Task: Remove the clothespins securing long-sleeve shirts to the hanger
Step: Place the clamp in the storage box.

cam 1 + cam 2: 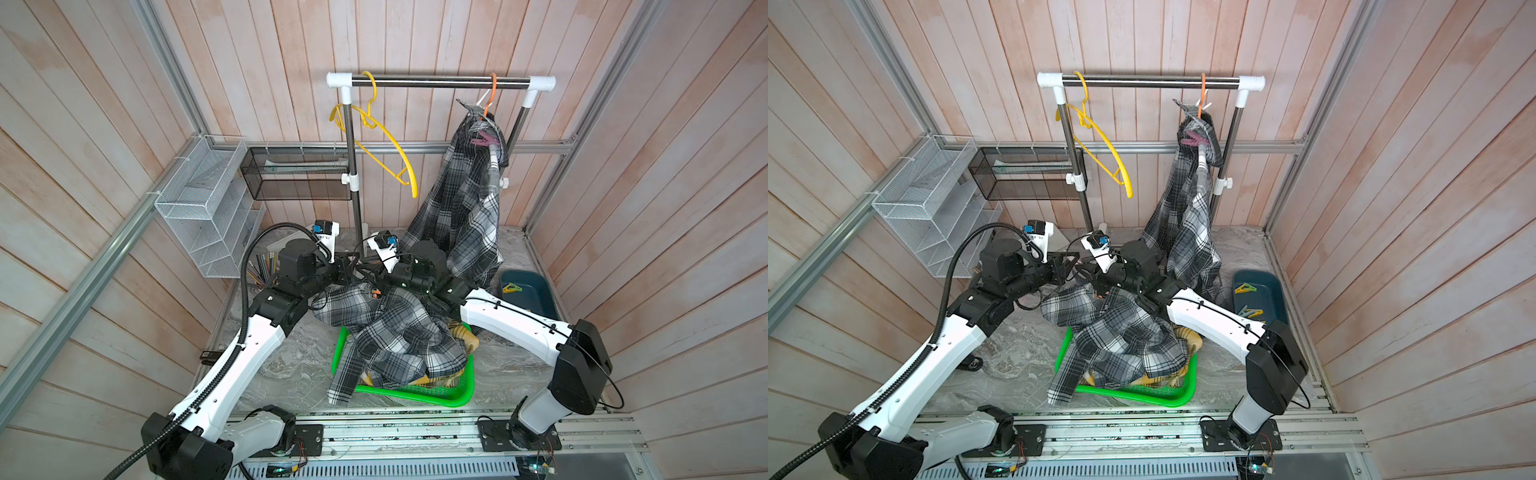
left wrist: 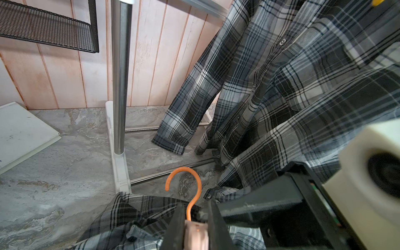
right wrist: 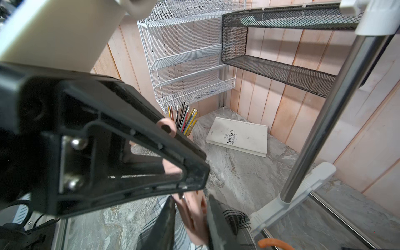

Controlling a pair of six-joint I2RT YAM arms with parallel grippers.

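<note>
Left gripper (image 2: pixel 194 207) first: jaws clenched on the pale pink neck of the held hanger (image 2: pixel 195 236), its orange hook poking out past the tips, well above the desk (image 2: pixel 54 194). Right gripper (image 3: pixel 191 201) sits nose to nose with it. In the right wrist view its jaws flank a pink plastic piece (image 3: pixel 192 220). Peg or hanger part, I can't tell, and I can't tell either whether they are pressing on it or merely framing it.

Under both grippers lies the crumpled grey shirt (image 1: pixel 395 332), collar end up by the jaws, the rest draped across the green basket (image 1: pixel 415 398), one sleeve spilling over the rim onto the desk. Peeking out beneath it in the basket is the yellow shirt (image 1: pixel 467 338).

Out to the robot's right, the dark tray (image 1: pixel 536 291) by the desk's edge holds loose clothespins, a yellow-green clothespin (image 1: pixel 510 288) plain in both top views.

Further back stands the rail (image 1: pixel 440 81). The hanging grey shirt (image 1: pixel 457 208) drops from its right end, sleeve and hem down at the desk, and a mauve-pink clothespin (image 1: pixel 484 139) bites it up near the collar. At the rail's left end a yellow hanger (image 1: pixel 414 187) dangles, tilted
</note>
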